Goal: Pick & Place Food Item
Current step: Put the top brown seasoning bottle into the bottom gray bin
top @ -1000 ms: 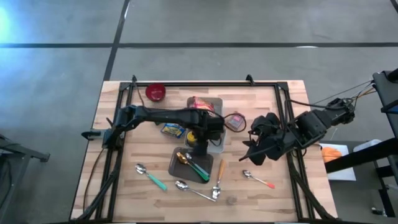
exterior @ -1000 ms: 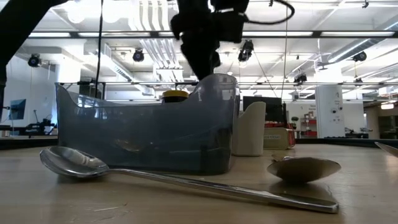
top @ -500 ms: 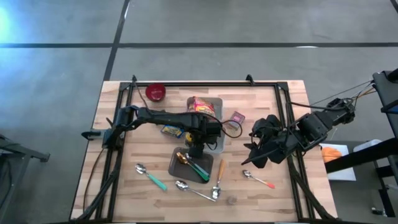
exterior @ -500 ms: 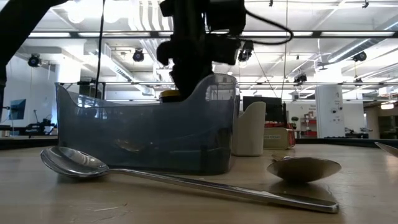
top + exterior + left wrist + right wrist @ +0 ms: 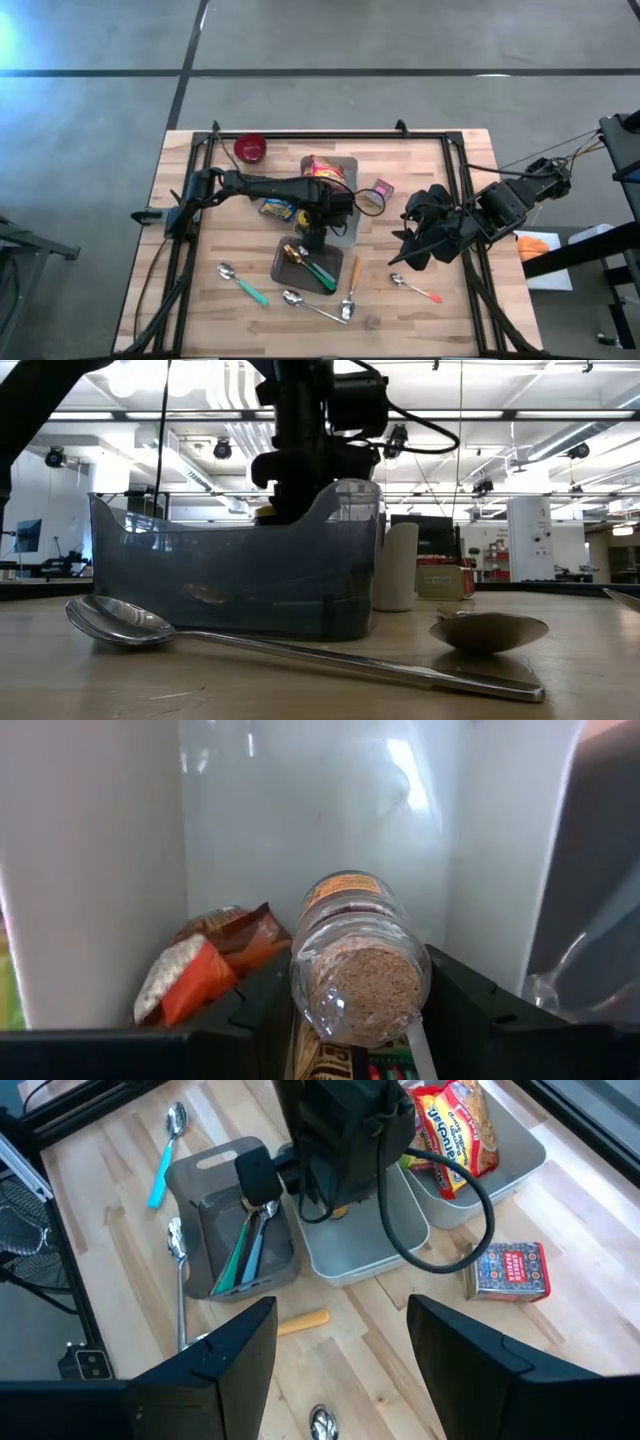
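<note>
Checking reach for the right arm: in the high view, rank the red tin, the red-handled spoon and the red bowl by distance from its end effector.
From the right end effector:
1. Red-handled spoon, toward the table's near edge.
2. Red tin, toward the middle; close to the spoon's distance.
3. Red bowl, far left corner.

Rows of ceiling lights (image 5: pixel 250 410) wash the hall evenly, and seen from counter height the left arm (image 5: pixel 310 440) stands black against them. From above, a blue-white glare (image 5: pixel 10 35) flares at the floor's upper left corner; shadows on the counter (image 5: pixel 460 310) are soft. Close to the left wrist, the jar (image 5: pixel 358 960) is sharp, while the white tray wall (image 5: pixel 90 870) blurs, with pale reflections.
</note>
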